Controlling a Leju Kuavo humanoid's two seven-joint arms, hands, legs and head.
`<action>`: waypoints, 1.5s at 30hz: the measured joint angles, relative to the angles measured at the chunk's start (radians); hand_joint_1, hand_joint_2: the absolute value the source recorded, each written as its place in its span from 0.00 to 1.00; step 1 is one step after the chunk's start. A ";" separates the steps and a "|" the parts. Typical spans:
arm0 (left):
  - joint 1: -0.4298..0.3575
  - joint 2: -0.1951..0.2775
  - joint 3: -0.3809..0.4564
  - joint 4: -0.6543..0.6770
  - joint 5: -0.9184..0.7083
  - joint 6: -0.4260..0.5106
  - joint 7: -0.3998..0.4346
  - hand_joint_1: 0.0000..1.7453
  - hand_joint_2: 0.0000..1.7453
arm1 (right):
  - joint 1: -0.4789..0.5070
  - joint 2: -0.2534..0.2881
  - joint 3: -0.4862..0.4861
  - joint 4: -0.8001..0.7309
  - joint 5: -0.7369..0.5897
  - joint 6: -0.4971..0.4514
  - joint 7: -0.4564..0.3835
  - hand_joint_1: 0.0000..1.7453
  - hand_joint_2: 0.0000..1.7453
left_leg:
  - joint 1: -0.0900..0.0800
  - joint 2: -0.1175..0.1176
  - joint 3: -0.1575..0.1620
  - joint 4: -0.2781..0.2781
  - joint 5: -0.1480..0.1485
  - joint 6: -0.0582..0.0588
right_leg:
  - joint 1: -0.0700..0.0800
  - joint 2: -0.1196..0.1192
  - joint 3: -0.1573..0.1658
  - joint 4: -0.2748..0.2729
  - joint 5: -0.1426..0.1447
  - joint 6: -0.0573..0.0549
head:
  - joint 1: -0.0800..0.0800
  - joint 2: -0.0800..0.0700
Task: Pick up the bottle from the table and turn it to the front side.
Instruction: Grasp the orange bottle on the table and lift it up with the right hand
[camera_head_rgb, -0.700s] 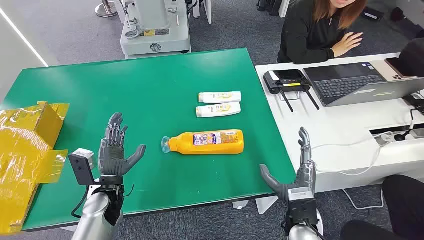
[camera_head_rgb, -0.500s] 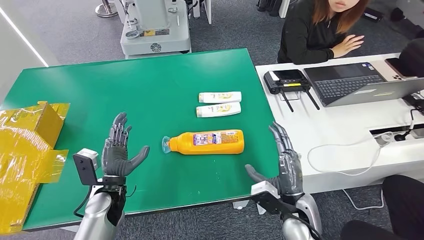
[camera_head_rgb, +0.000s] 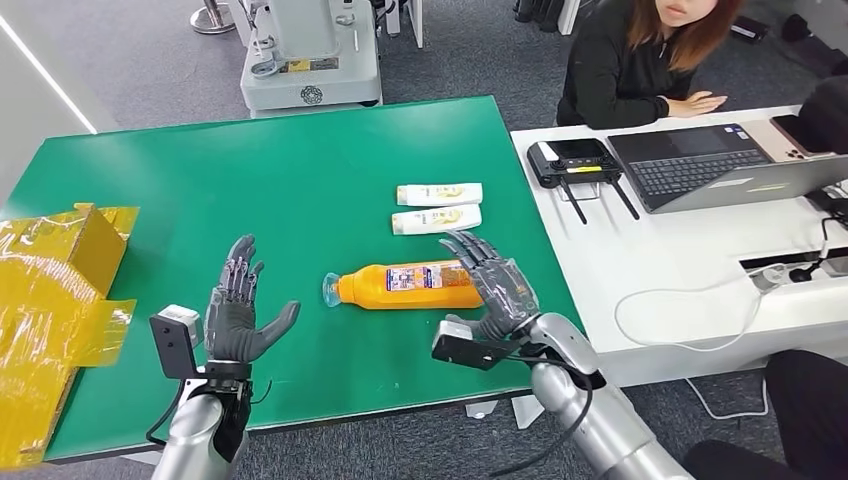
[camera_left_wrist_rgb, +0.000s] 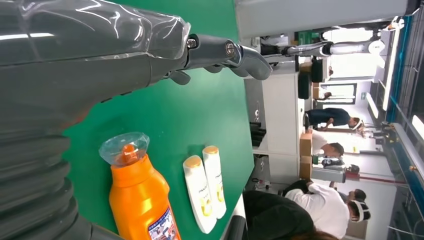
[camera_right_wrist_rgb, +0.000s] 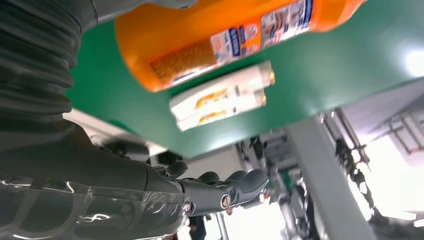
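Observation:
An orange bottle (camera_head_rgb: 405, 285) with a clear cap lies on its side on the green table (camera_head_rgb: 300, 180), cap toward my left. My right hand (camera_head_rgb: 495, 285) hovers at the bottle's base end with its fingers spread, holding nothing; I cannot tell whether it touches. My left hand (camera_head_rgb: 238, 315) stands open, palm toward the bottle, high above the table to the left of the cap. The left wrist view has the bottle (camera_left_wrist_rgb: 142, 200) past that hand's thumb (camera_left_wrist_rgb: 227, 52). In the right wrist view, the bottle's labelled side (camera_right_wrist_rgb: 225, 35) is close beside my right hand (camera_right_wrist_rgb: 150, 185).
Two white tubes (camera_head_rgb: 438, 206) lie side by side just beyond the bottle. A yellow wrapped box (camera_head_rgb: 60, 300) sits at the table's left edge. To the right a white desk (camera_head_rgb: 700, 250) carries a laptop (camera_head_rgb: 700, 165) and a handheld remote controller; a person (camera_head_rgb: 640, 60) sits behind it.
My right hand has swung from off the table's front right corner up and left to the bottle's base end. The left hand has barely shifted. The bottle has stayed put.

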 joint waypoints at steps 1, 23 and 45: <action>0.000 0.001 0.000 0.000 -0.001 -0.002 0.003 0.00 1.00 | -0.023 0.000 0.012 0.027 -0.021 0.023 -0.006 0.00 1.00 | 0.000 0.000 0.000 0.000 0.000 0.000 | 0.000 0.000 0.000 0.000 0.000 0.000 | 0.000 0.000; -0.018 0.014 -0.002 0.021 0.093 -0.047 0.045 0.00 1.00 | -0.399 -0.017 0.237 0.394 -0.138 0.320 0.017 0.00 1.00 | 0.000 0.000 0.000 0.001 0.000 0.000 | 0.000 0.000 0.000 0.000 0.001 0.001 | 0.000 0.000; -0.015 0.026 0.002 0.021 0.173 -0.133 0.080 0.00 1.00 | -0.604 -0.004 0.487 0.538 -0.189 0.485 0.024 0.00 1.00 | 0.000 0.000 0.000 0.001 0.000 0.000 | 0.000 0.000 0.000 0.000 0.001 0.001 | 0.000 0.000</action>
